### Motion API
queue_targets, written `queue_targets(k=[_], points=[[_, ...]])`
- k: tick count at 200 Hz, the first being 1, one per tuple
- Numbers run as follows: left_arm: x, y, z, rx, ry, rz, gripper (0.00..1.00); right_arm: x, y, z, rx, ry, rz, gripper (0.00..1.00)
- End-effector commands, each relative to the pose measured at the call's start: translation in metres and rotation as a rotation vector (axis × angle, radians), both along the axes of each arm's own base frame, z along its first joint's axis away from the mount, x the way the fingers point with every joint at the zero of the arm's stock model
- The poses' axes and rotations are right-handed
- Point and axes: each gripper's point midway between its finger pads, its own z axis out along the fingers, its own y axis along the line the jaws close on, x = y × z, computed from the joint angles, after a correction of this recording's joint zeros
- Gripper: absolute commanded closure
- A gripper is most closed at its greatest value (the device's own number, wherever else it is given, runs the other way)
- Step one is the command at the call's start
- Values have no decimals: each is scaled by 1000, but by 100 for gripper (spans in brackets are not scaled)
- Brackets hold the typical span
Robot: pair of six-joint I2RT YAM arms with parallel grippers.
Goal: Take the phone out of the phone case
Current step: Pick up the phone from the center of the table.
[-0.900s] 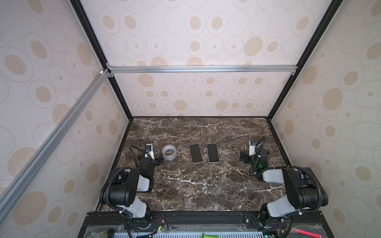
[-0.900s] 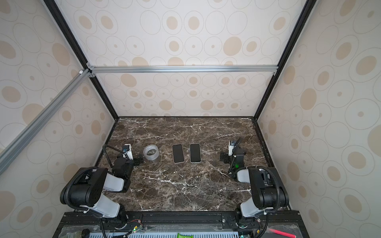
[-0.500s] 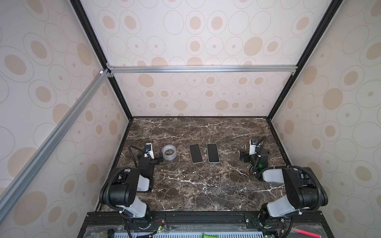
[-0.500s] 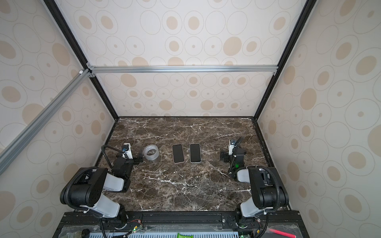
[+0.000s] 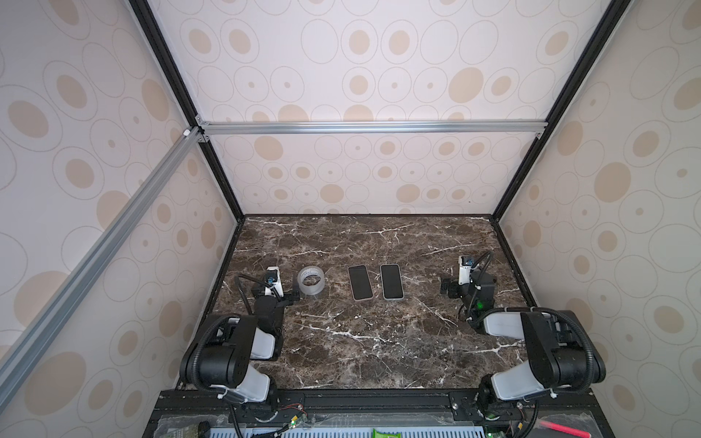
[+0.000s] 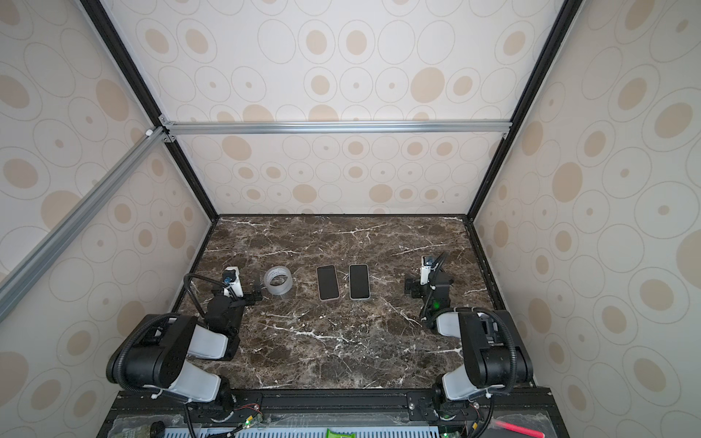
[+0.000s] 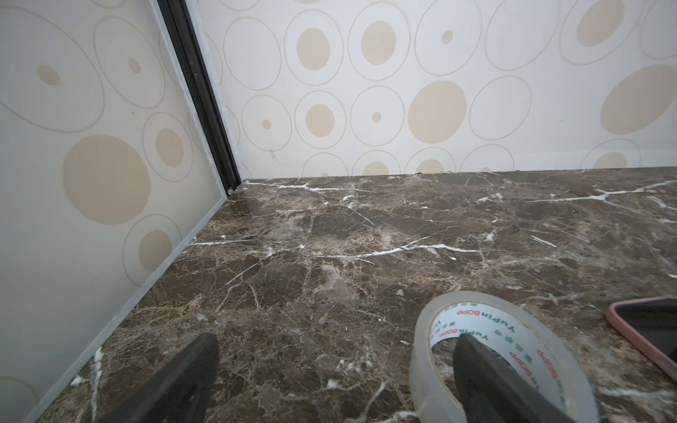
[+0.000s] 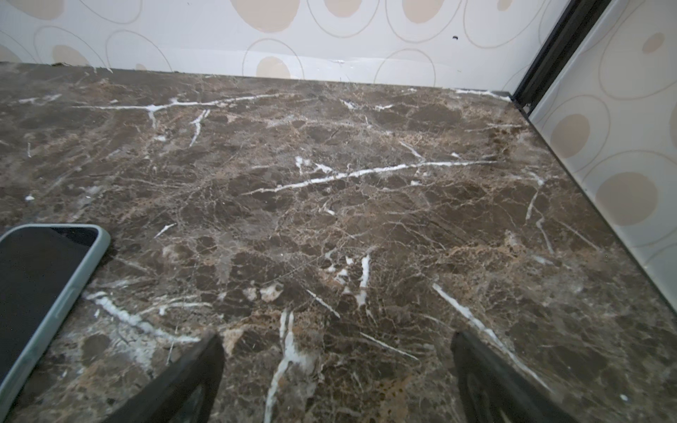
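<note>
Looks like a lab test booth: patterned wall panels (image 5: 379, 57) on aluminium framing (image 5: 371, 127), marble-look tabletop (image 5: 379, 341), 2 bolted-down robot arms.

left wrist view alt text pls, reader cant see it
A clear tape roll lies flat on the brown marble table, just beyond one finger of the open left gripper. A pink-cased phone shows its corner beside it.

Both top views look down from high over the near edge onto the whole marble table (image 5: 341, 341). I note the wrist cameras ride low, facing the back wall (image 7: 403, 73); the left one shares the tape roll (image 7: 487, 324).
</note>
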Motion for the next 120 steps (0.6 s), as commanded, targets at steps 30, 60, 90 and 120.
queue_targets(k=[30, 60, 90, 120], points=[[-4, 4, 45, 22, -61, 114, 1, -12, -8, 52, 66, -57, -66, 0], [2, 12, 64, -94, -42, 183, 1, -12, 0, 75, 219, -62, -76, 0], [8, 17, 72, -257, 4, 242, 1, -12, -10, 71, 412, 58, -251, 0], [4, 29, 67, -431, 80, 372, 1, -20, -18, 65, 493, 134, -371, 0]])
